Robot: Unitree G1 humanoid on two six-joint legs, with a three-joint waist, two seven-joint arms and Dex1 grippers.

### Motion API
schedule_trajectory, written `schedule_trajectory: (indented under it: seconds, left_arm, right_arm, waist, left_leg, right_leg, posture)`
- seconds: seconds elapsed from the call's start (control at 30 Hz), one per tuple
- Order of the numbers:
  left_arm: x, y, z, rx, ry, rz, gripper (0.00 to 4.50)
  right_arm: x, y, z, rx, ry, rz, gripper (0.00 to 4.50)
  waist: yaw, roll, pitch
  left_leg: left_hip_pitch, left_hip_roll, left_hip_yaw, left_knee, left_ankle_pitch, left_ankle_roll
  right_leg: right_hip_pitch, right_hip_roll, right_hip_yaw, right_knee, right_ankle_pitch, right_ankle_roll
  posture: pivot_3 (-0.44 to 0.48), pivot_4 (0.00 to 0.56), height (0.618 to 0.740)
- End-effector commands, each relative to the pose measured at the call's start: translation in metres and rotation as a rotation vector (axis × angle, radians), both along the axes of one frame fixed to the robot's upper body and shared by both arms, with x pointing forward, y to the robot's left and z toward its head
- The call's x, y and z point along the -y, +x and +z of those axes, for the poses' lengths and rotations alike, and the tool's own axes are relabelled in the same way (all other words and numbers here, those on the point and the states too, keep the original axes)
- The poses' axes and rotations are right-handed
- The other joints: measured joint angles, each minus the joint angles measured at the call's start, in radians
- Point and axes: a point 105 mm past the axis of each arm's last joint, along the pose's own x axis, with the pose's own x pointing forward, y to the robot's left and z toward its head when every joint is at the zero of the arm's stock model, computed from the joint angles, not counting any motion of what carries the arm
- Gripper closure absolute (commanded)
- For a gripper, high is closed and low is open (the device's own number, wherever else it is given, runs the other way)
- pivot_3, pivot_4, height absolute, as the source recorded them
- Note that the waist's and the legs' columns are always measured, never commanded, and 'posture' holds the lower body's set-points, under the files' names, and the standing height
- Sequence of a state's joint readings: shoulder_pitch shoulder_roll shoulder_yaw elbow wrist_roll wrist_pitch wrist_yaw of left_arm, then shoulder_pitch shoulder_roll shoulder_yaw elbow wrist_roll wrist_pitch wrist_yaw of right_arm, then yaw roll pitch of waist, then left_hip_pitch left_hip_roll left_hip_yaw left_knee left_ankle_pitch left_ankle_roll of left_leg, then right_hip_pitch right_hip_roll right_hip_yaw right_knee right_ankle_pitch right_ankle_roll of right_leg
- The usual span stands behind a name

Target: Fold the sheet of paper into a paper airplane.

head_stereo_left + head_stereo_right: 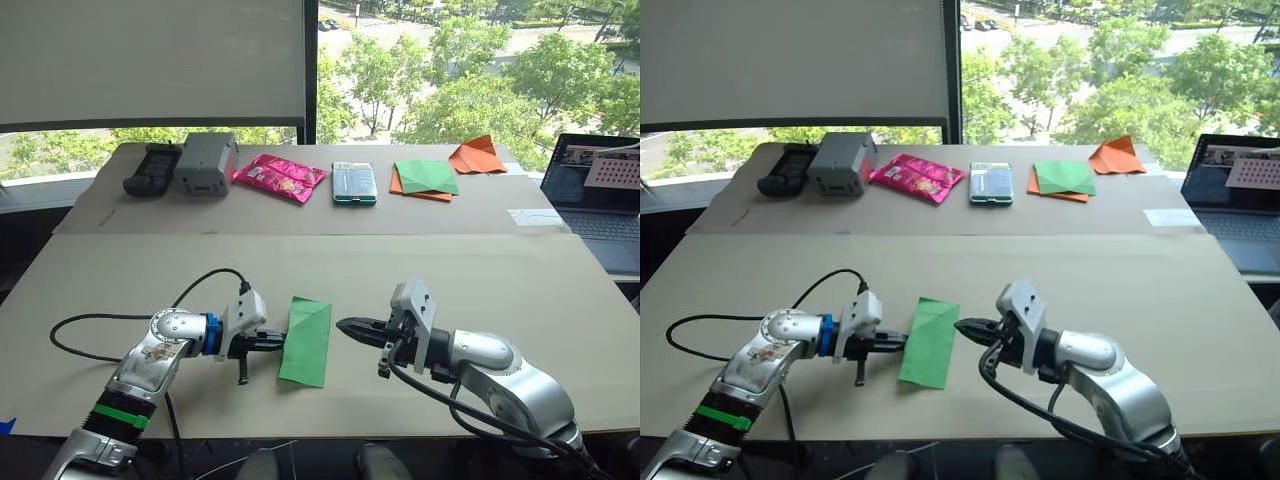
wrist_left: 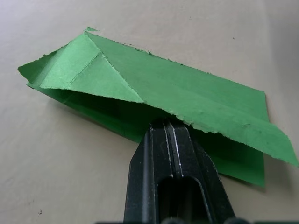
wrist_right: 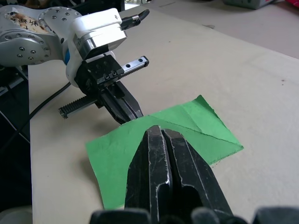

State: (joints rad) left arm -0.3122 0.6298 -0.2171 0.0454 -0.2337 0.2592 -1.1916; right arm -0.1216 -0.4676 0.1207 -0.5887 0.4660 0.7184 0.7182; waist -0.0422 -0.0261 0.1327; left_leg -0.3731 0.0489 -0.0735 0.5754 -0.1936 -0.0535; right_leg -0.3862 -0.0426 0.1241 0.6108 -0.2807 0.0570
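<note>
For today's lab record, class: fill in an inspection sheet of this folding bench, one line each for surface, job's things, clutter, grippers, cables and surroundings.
Surface: beige table, two boards butted together.
Job's things: sheet of paper, partly folded, lying between the grippers.
Clutter: far edge holds black device, grey box, pink packet, small box, green-and-orange sheets, orange paper plane.
Grippers: left gripper jaws shut, tips under the sheet's upper flap; right gripper jaws shut, beside the sheet.
Cables: black cable looping by the left arm.
Surroundings: laptop, window, trees.

Bare table [image 1: 480, 290] lies open around the sheet of paper [image 1: 306, 342]; left gripper [image 1: 277, 345] and right gripper [image 1: 344, 325] flank its 2 long edges.
</note>
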Motion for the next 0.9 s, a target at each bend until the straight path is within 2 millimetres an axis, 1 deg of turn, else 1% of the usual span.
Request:
schedule_trajectory:
  seconds: [0.03, 0.1, 0.23, 0.37, 0.5, 0.6, 0.67, 0.77, 0.83, 0.9]
  left_arm:
    - [0.02, 0.006, 0.021, 0.05, -0.06, -0.06, 4.5]
    - [0.03, 0.008, 0.029, 0.056, -0.084, -0.084, 4.5]
    - [0.045, 0.008, 0.028, 0.049, -0.106, -0.119, 4.5]
    - [0.061, 0.016, 0.014, 0.041, -0.094, -0.123, 4.5]
    - [0.07, 0.019, 0.005, 0.046, -0.076, -0.138, 4.5]
    - [0.073, 0.02, 0.004, 0.055, -0.077, -0.147, 4.5]
    - [0.073, 0.02, 0.005, 0.059, -0.08, -0.148, 4.5]
    - [0.071, 0.019, 0.007, 0.065, -0.08, -0.147, 4.5]
    - [0.069, 0.019, 0.008, 0.068, -0.079, -0.145, 4.5]
    - [0.066, 0.02, 0.009, 0.069, -0.076, -0.136, 4.5]
  right_arm:
    - [-0.001, -0.008, 0.022, 0.036, 0.058, 0.02, 4.48]
    - [-0.001, -0.009, 0.025, 0.035, 0.062, 0.023, 4.48]
    - [-0.001, -0.008, 0.028, 0.036, 0.07, 0.02, 4.48]
    - [-0.005, -0.006, 0.034, 0.048, 0.082, 0.025, 4.48]
    - [-0.009, -0.003, 0.029, 0.043, 0.046, 0.032, 4.48]
    - [-0.009, 0.003, 0.014, 0.021, -0.026, 0.01, 4.48]
    - [-0.003, 0.01, -0.009, -0.021, -0.119, -0.037, 4.48]
    - [0.006, 0.022, -0.035, -0.059, -0.193, -0.118, 4.48]
    - [0.01, 0.024, -0.047, -0.074, -0.221, -0.13, 4.48]
    - [0.011, 0.023, -0.053, -0.092, -0.219, -0.129, 4.48]
  waist:
    - [0.0, 0.0, 0.0]
    - [0.001, 0.0, 0.0]
    - [-0.001, 0.001, 0.0]
    - [-0.002, 0.001, 0.0]
    - [-0.003, 0.001, 0.0]
    - [-0.002, 0.001, 0.0]
    - [-0.001, 0.001, 0.0]
    - [0.0, 0.001, -0.001]
    - [0.0, 0.001, -0.001]
    - [0.0, 0.002, -0.001]
  left_leg:
    - [0.0, 0.0, 0.0, 0.0, 0.0, 0.0]
    - [-0.001, 0.0, 0.0, 0.0, 0.0, 0.0]
    - [-0.001, -0.001, 0.0, 0.001, 0.001, 0.001]
    - [0.0, -0.001, 0.0, 0.001, 0.001, 0.001]
    - [-0.001, -0.001, 0.0, 0.002, 0.001, 0.002]
    - [-0.001, -0.001, 0.0, 0.002, 0.001, 0.002]
    - [-0.001, -0.001, 0.0, 0.002, 0.001, 0.002]
    - [-0.001, -0.001, 0.0, 0.004, 0.001, 0.002]
    - [-0.002, -0.001, 0.0, 0.005, 0.001, 0.002]
    - [-0.003, -0.001, 0.0, 0.005, 0.001, 0.002]
  right_leg:
    - [0.0, 0.0, 0.0, 0.0, 0.0, 0.0]
    - [0.0, 0.0, 0.0, 0.0, 0.0, 0.0]
    - [0.001, 0.0, 0.0, 0.0, 0.001, 0.001]
    - [0.002, 0.0, 0.0, 0.0, 0.001, 0.002]
    - [0.002, 0.0, 0.0, 0.0, 0.002, 0.002]
    - [0.002, 0.0, 0.0, 0.0, 0.002, 0.002]
    - [0.002, 0.0, 0.0, 0.0, 0.002, 0.002]
    - [0.002, 0.0, 0.0, 0.0, 0.002, 0.002]
    - [0.002, 0.0, 0.0, 0.0, 0.002, 0.002]
    - [0.002, 0.0, 0.0, 0.0, 0.003, 0.003]
  posture:
    - [0.0, 0.15, 0.736]
    - [0.0, 0.15, 0.736]
    - [0.0, 0.15, 0.736]
    - [0.0, 0.15, 0.736]
    - [0.0, 0.15, 0.736]
    - [0.0, 0.15, 0.736]
    - [0.0, 0.15, 0.736]
    - [0.0, 0.15, 0.736]
    - [0.0, 0.15, 0.736]
    - [0.0, 0.15, 0.736]
